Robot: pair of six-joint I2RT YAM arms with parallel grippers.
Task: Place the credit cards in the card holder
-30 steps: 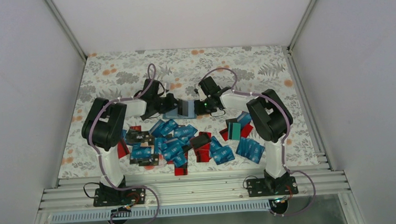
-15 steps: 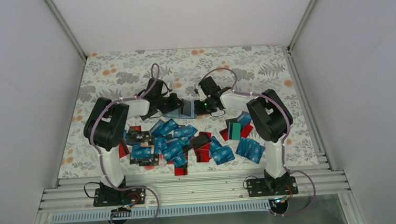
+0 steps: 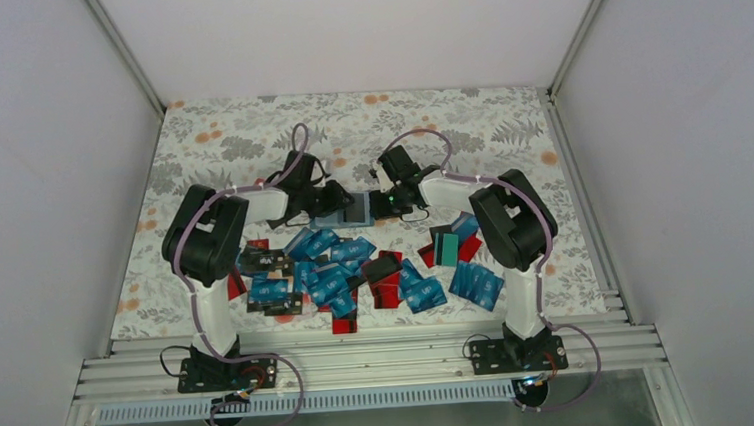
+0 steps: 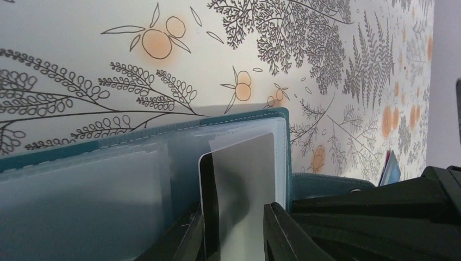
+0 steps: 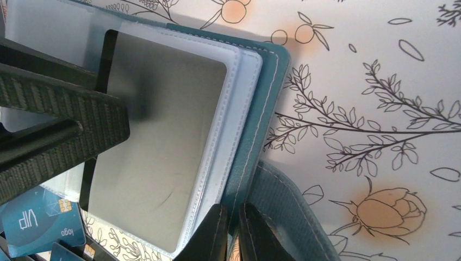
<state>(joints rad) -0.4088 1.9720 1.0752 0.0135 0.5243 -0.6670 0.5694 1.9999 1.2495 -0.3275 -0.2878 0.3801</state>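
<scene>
Table (image 3: pixel 208 145): floral cloth, white walls on three sides

Left arm (image 3: pixel 204 235) and right arm (image 3: pixel 509 224): both reach in toward the middle of the table, wrists facing each other

Credit cards (image 3: pixel 342 266): loose heap on the cloth between the two arm bases and the wrists. Mostly blue, some red and black, many overlapping. A smaller group, including one teal-green card, lies by the right arm. Two blue ones show at the lower left corner of the right wrist view (image 5: pixel 38 223)

Card holder (image 3: pixel 350 211): teal, lying open on the cloth just beyond the heap, between the two wrists. Clear plastic sleeves are exposed inside (image 4: pixel 108 185); stitched teal cover around them (image 5: pixel 255 109)

Grey card (image 4: pixel 242 174): black edge, lies flat against the clear sleeves (image 5: pixel 157 141). Cannot tell how far it sits inside a pocket

Left gripper (image 4: pixel 234 239): at the holder's left side, fingers (image 5: pixel 65 119) open around the near end of the grey card

Right gripper (image 5: pixel 232 234): at the holder's right side, fingers pinched together on the teal cover flap
</scene>
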